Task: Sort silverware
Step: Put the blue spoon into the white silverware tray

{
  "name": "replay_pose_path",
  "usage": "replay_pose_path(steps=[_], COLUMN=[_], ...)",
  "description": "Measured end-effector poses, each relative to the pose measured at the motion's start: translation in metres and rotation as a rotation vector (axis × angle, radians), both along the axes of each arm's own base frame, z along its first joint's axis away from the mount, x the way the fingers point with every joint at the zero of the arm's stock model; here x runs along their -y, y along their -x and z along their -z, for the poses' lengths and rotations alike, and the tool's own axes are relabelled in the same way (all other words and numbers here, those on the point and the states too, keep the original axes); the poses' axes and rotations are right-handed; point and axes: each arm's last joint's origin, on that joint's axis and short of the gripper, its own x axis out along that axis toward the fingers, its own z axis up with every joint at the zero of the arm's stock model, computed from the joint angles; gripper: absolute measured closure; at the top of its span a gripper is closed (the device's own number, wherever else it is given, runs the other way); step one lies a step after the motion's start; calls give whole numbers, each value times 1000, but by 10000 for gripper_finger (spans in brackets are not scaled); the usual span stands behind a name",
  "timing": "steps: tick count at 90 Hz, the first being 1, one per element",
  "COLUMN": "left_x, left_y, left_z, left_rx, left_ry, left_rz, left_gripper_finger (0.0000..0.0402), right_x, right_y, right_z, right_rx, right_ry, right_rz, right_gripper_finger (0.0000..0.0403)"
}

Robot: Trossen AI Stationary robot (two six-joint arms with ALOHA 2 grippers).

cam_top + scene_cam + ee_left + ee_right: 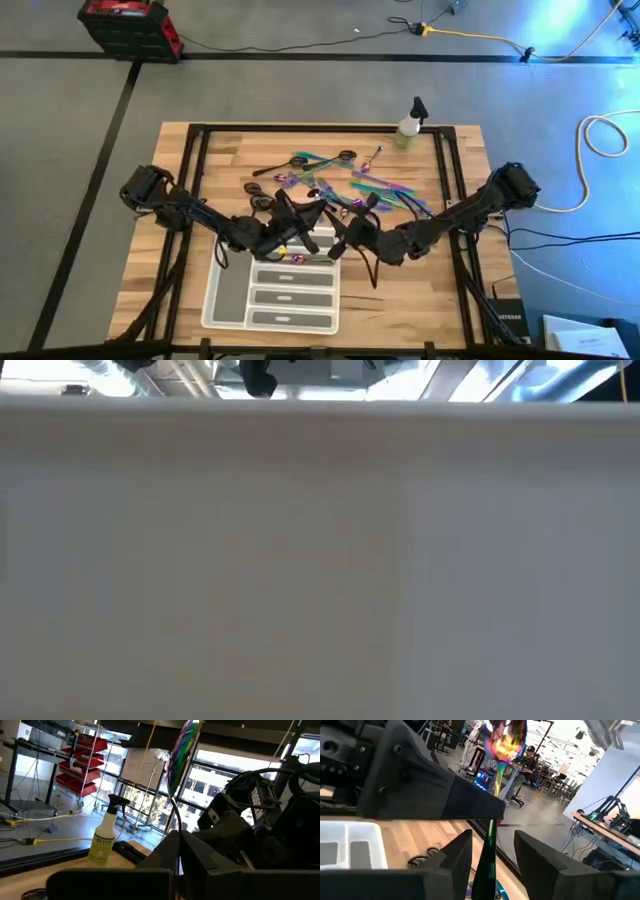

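Note:
An iridescent spoon (181, 755) stands upright above the middle of the table, bowl up, and also shows in the right wrist view (504, 737). My left gripper (178, 839) is shut on its stem. My right gripper (492, 836) is open, one finger on either side of the spoon's handle (485, 862), lower down. In the high view both grippers meet just beyond the tray, left (300, 228) and right (345, 228). More silverware (350, 180) lies loose on the far part of the table, with a few pieces in the tray's far compartment (295, 258). My left gripper pinches the spoon's thin stem (177, 827) a little below the bowl, between its two fingers. One finger (465, 802) reaches in roughly level from the table's left, across the stem. The spoon is lifted clear and upright, bowl on top.
A white compartment tray (215, 300) sits at the near middle; its wall fills the low view (320, 560). A spray bottle (408, 128) stands at the far right of the table. Dark pieces (262, 200) lie left of the pile.

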Motion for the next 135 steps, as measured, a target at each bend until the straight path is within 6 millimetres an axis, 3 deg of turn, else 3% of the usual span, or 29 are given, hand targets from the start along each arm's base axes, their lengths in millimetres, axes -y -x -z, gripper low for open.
replay_pose_path(steps=[24,59,121,135], left_x=[-5,-9,-12,-15], left_y=[-2,-3,-4,-5], left_z=[0,2,2,2], left_rx=[32,97,148,153], left_ry=[48,147,211,218], left_rz=[0,20,29,23], left_gripper_finger=[401,401,402,402], right_x=[2,5,7,11], right_y=[0,-1,-2,-4], right_z=[0,0,0,0], right_rx=[5,-2,32,91], right_ry=[-2,2,-43,-117], right_rz=[31,38,40,55], right_gripper_finger=[275,334,327,327])
